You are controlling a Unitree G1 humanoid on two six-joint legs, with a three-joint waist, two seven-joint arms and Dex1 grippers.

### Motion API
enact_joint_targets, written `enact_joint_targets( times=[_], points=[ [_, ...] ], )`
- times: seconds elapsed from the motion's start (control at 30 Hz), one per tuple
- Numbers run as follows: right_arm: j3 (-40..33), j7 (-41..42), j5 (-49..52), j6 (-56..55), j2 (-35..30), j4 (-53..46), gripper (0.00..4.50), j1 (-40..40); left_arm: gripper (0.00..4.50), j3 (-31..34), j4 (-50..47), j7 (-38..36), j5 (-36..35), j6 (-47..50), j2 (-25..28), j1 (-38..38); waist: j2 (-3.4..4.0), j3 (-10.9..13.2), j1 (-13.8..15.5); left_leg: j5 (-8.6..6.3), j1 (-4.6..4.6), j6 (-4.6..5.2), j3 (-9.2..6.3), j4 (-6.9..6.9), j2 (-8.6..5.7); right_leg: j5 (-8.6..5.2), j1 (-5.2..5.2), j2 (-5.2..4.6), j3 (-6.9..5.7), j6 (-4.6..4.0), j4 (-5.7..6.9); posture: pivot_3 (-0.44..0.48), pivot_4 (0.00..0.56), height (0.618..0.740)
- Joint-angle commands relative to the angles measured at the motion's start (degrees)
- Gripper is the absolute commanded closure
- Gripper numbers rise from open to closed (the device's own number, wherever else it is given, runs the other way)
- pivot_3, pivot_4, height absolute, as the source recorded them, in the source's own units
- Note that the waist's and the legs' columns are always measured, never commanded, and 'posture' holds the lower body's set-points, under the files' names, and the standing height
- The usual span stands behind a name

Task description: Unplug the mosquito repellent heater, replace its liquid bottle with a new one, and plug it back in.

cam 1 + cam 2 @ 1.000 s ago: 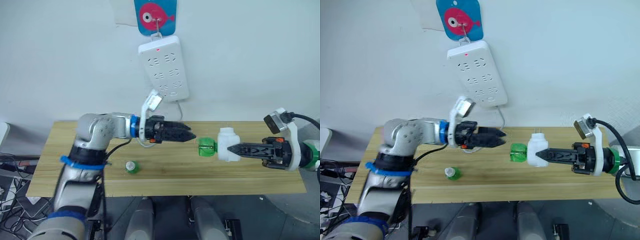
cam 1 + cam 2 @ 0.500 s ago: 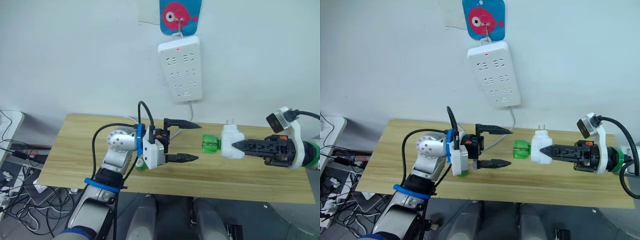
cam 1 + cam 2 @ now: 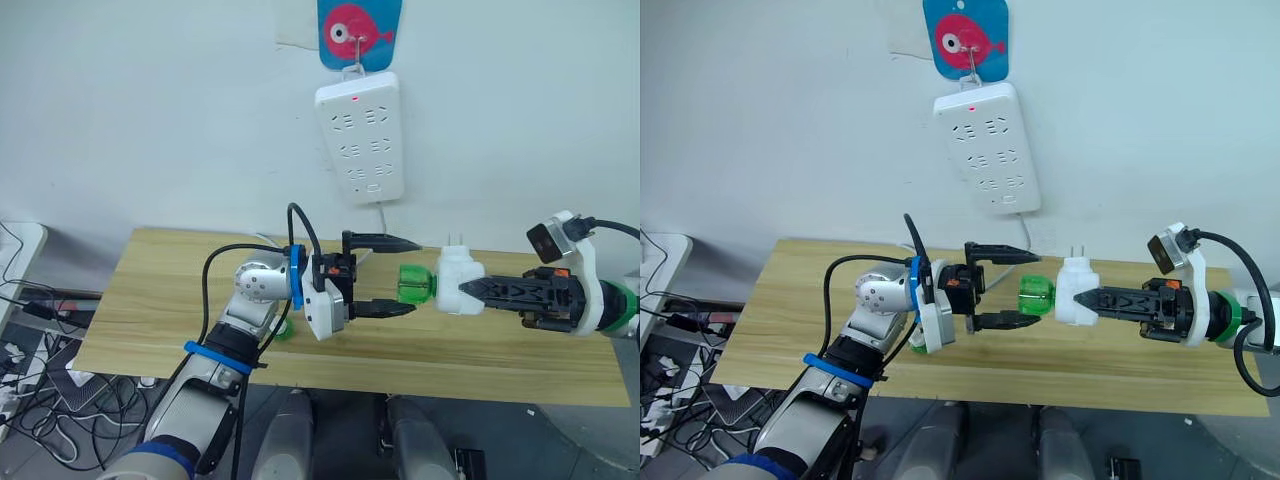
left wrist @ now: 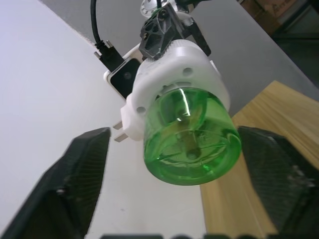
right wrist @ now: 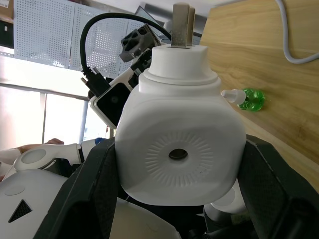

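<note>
Holding the small rounded white plastic mosquito repellent heater (image 3: 459, 282) above the light wooden table (image 3: 150, 300), the right gripper (image 3: 470, 290) was clamped on its body, prongs up, the green translucent liquid bottle (image 3: 416, 283) screwed into it pointing toward the left arm. The left gripper (image 3: 404, 276) had its two black fingers (image 3: 385, 241) spread wide, one above and one below the bottle's end, not touching it. The heater was already unplugged from the long white multi-socket power strip (image 3: 359, 136) hanging on the wall. A second small green bottle with a white cap (image 5: 246, 96) lay on the table near the left arm, probably the replacement.

The step in hand looked like removing the old bottle. Next, the left fingers should advance around the bottle, close on it, and twist it off while the right keeps the heater steady. Misalignment could make the round plastic slip.
</note>
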Motion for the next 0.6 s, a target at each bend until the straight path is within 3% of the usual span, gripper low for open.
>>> enact_joint_targets(
  times=[0.03,0.1,0.13,0.23,0.3,0.37,0.47,0.6],
  points=[
    [-0.56,0.49,1.50,-0.02,0.27,-0.90,1.55,-0.34,1.50,-1.30,-0.94,1.00,-1.47,-1.11,0.48,0.13,0.00,0.00,-0.01,0.00,0.00,0.00,-0.01,0.00,0.00,0.00,0.00,0.00,-0.01,0.00,0.00,0.130,0.301,0.740],
    [-0.38,0.42,1.50,-0.01,0.43,-0.88,1.55,-0.43,2.17,-1.70,-0.89,1.50,-1.39,-0.85,0.45,0.17,0.00,0.00,-0.06,0.00,0.00,0.00,-0.01,0.00,0.00,0.00,0.00,0.00,-0.01,0.00,0.01,0.130,0.302,0.740],
    [-0.27,0.43,1.50,0.01,0.44,-0.94,1.55,-0.48,2.28,-1.86,-0.89,1.74,-1.29,-0.77,0.40,0.13,0.00,0.00,-0.10,0.00,0.01,0.00,-0.01,0.00,0.00,0.00,0.00,0.00,-0.01,0.00,0.02,0.130,0.302,0.740],
    [-0.04,0.17,1.50,-0.01,0.53,-0.82,1.55,-0.80,2.28,-2.24,-1.63,2.37,-1.79,0.00,0.23,-0.02,-0.01,0.00,-0.34,0.00,0.00,0.01,-0.02,0.00,-0.01,0.00,0.00,0.00,-0.01,0.00,0.02,0.132,0.305,0.740],
    [-0.05,-0.18,1.50,-0.12,0.20,-0.99,1.55,-0.94,2.28,-3.69,-3.83,0.14,-5.71,5.78,0.81,0.91,-0.01,0.00,-0.54,0.00,0.00,0.01,-0.02,0.00,-0.01,0.00,0.01,0.00,-0.01,0.00,0.02,0.135,0.305,0.740],
    [-0.17,-1.23,1.50,-0.53,-0.35,-1.39,1.55,-1.12,2.28,-5.01,-10.35,-2.87,-15.91,23.39,2.65,3.27,-0.01,0.01,-0.96,0.00,0.00,0.01,-0.04,0.00,-0.01,0.00,0.01,0.00,-0.01,0.00,0.02,0.135,0.305,0.740],
    [-0.18,-2.64,1.50,-0.81,-1.69,-2.58,1.55,-1.26,2.28,-5.75,-20.94,-1.69,-30.41,58.09,8.38,4.26,-0.01,0.02,-1.66,0.01,-0.04,0.01,-0.16,0.00,0.06,-0.02,0.00,-0.01,-0.09,0.02,0.05,0.135,0.305,0.740],
    [-0.28,-2.52,1.50,-0.80,-3.11,-4.21,1.55,-1.00,2.28,-1.99,-21.22,10.25,-55.24,103.92,11.62,-3.15,-0.01,0.03,-2.38,0.03,-0.05,0.03,-0.39,0.01,0.06,-0.10,0.01,-0.03,-0.23,0.14,0.17,0.138,0.304,0.740]
  ],
)
